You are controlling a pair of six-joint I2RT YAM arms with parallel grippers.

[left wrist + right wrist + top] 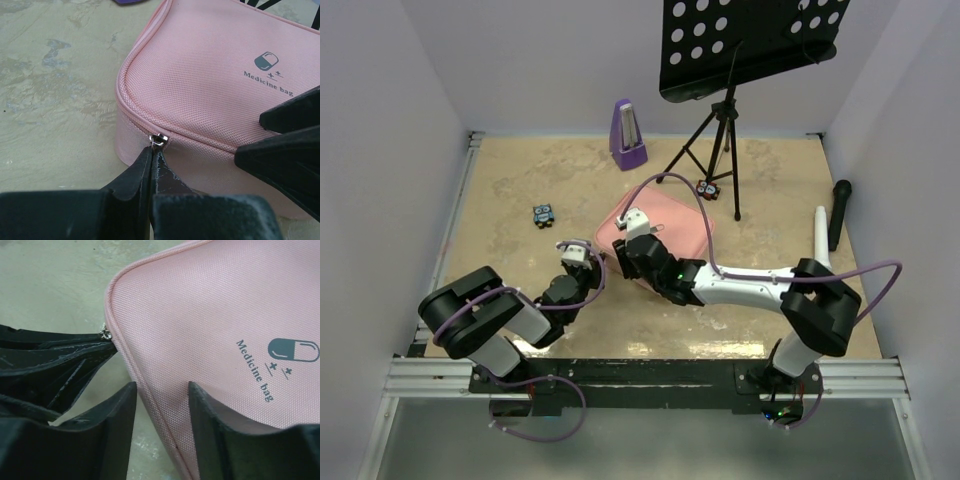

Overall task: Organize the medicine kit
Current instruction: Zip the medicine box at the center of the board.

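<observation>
medicine kit [670, 215]: pink case, lid down, flat on the table [510, 180] about mid-width, just in front of the music stand [720, 110] tripod legs. "Medicine bag" print and pill logo face up. The zip pull [158, 138] sits at the kit's near-left rounded corner.

Your left gripper [154, 155] is fully closed, tips together right on that zip pull; it looks pinched on the tab.

Your right gripper [161, 387] is part open and holds nothing. It straddles the kit's edge beside that same corner, one finger over the lid, the other outside the side wall above the table. The two grippers sit close beside each other; I can't see any contact between them.

Further out:
- purple metronome [627, 135] by the back wall, left of the stand
- small blue-and-black item [544, 214] left of the kit, apart from it
- black microphone [840, 212] at the table's right edge
</observation>
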